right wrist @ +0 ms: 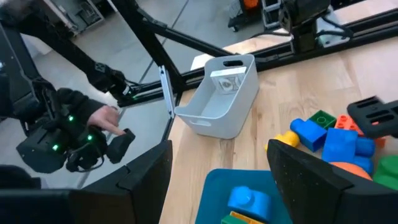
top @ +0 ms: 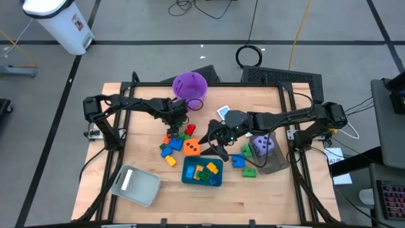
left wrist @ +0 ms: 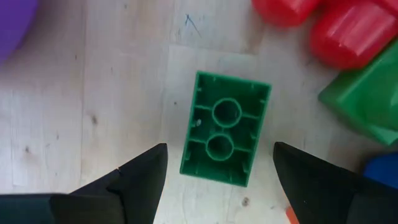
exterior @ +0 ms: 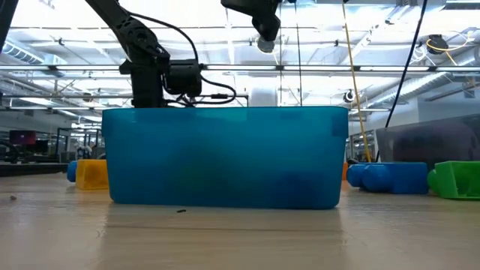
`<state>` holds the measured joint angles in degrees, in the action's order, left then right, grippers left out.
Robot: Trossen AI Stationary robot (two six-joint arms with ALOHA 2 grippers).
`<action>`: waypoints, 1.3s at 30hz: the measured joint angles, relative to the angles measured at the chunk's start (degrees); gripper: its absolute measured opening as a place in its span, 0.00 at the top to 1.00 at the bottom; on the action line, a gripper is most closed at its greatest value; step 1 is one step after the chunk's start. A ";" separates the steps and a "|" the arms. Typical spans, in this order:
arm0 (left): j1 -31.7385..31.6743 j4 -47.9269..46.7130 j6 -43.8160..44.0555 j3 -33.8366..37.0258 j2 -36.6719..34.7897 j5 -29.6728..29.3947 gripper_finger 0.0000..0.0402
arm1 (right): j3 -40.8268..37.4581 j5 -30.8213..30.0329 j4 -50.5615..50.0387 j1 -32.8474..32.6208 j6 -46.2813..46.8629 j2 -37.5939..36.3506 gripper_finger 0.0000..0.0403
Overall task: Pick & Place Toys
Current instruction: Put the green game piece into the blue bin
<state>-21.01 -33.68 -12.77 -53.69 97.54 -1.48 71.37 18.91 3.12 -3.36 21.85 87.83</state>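
Left gripper [left wrist: 217, 177] hung open, straddling upturned green brick [left wrist: 225, 128], not grasping; reds at 2 o'clock. Next: drop, clench. Right gripper [right wrist: 217, 180] open, empty, above teal tray [right wrist: 214, 193].

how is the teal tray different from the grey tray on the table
The teal tray holds bricks, yellow and blue among them; the grey tray holds none. The teal tray sits by the brick pile mid-table; the grey tray lies apart, toward the left arm's front corner. Both are open-topped rectangular bins.
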 joint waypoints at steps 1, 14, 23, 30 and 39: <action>-0.05 0.17 0.34 0.00 0.00 0.12 0.26 | 0.00 -0.82 0.07 0.00 -0.01 -0.04 0.37; -0.51 2.13 1.95 -0.01 -0.01 1.53 0.61 | 0.00 -1.18 0.08 0.04 -0.07 -0.04 0.37; -0.51 2.25 7.87 -0.02 -0.04 1.83 0.62 | 0.00 -1.22 0.04 0.04 -0.22 -0.04 0.37; -0.51 -1.31 12.85 -1.65 -4.51 6.24 0.62 | 0.00 -0.89 0.09 0.45 -0.32 -0.04 0.37; 0.76 -1.98 23.15 -5.83 -18.36 15.81 0.62 | 0.00 -0.90 4.71 1.51 1.64 -0.04 0.37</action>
<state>-20.25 -35.65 10.38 -59.53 79.18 14.34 71.37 18.01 7.83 -1.85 23.49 87.79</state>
